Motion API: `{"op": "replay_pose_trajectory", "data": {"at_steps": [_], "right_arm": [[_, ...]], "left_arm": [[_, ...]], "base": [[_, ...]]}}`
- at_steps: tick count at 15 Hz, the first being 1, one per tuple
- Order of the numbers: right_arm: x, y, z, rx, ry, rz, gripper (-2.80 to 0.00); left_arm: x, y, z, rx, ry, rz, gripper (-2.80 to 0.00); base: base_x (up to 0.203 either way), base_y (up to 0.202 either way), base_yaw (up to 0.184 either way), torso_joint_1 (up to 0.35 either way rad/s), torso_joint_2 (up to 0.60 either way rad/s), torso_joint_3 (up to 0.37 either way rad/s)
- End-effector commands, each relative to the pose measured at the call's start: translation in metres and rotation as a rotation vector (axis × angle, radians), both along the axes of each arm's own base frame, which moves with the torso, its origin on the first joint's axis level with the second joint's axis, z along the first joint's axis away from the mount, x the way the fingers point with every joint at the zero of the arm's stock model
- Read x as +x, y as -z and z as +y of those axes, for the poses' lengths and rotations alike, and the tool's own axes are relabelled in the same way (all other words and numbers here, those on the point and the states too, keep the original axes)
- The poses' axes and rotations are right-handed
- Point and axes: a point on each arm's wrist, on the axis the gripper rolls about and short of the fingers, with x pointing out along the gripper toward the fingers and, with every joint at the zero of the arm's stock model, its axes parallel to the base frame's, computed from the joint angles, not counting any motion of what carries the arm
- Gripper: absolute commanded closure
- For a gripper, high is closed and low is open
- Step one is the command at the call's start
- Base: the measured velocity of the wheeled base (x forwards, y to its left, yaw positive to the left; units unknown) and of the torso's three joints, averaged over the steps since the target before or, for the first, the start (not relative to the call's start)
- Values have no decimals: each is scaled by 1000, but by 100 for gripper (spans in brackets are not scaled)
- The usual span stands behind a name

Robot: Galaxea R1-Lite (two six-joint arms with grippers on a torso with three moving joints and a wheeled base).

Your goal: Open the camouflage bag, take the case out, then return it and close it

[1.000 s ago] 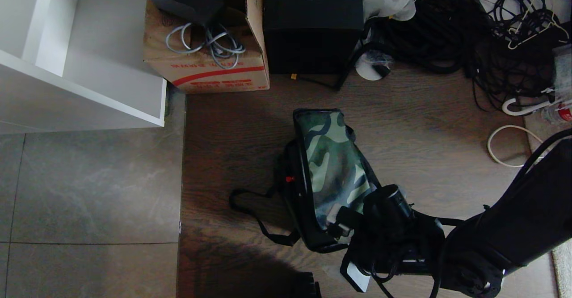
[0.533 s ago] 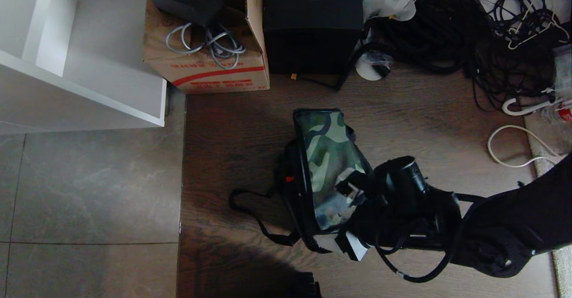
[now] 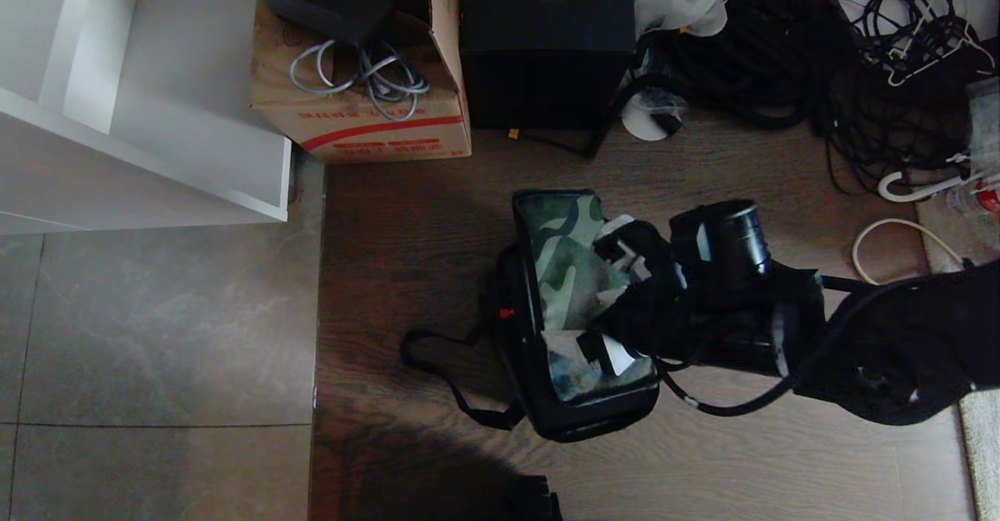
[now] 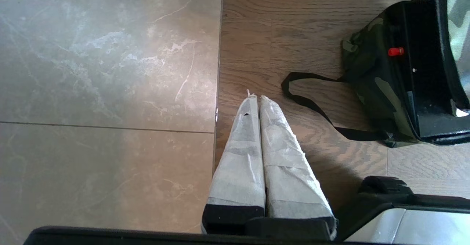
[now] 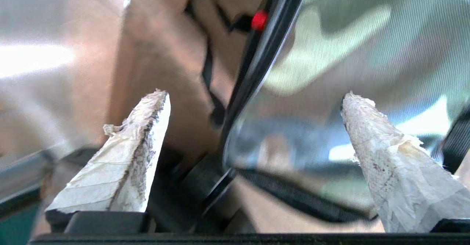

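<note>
The head view is dim, the dark wood floor (image 3: 703, 193) and black cables (image 3: 781, 52) losing detail, while the white shelf (image 3: 141, 115) at its left stays bright. A soft patch of light lies on the grey tiles (image 3: 156, 333), and a heavy shadow falls at the lower edge. The left wrist view is brighter and sharp, with a shadow beside the gripper (image 4: 257, 97). The right wrist view is smeared by motion blur; the camouflage bag (image 5: 349, 54) shows pale glare, only the wrapped fingertips (image 5: 147, 127) sharp.
</note>
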Motion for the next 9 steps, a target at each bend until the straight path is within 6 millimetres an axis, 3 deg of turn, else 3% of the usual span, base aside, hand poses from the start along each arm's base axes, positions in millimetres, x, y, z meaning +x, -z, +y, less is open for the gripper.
{"op": "replay_pose_trajectory", "data": {"at_steps": [1, 6, 9], "right_arm": [[12, 23, 27, -61, -12, 5, 0], [11, 42, 50, -183, 32, -104, 0], [10, 41, 48, -203, 26, -123, 0]], "left_arm": [[1, 2, 0, 0, -2, 7, 0], [1, 2, 0, 0, 0, 8, 0], [1, 2, 0, 0, -1, 8, 0]], "base": [[0, 0, 0, 0, 0, 0], [0, 0, 0, 0, 0, 0], [0, 0, 0, 0, 0, 0]]}}
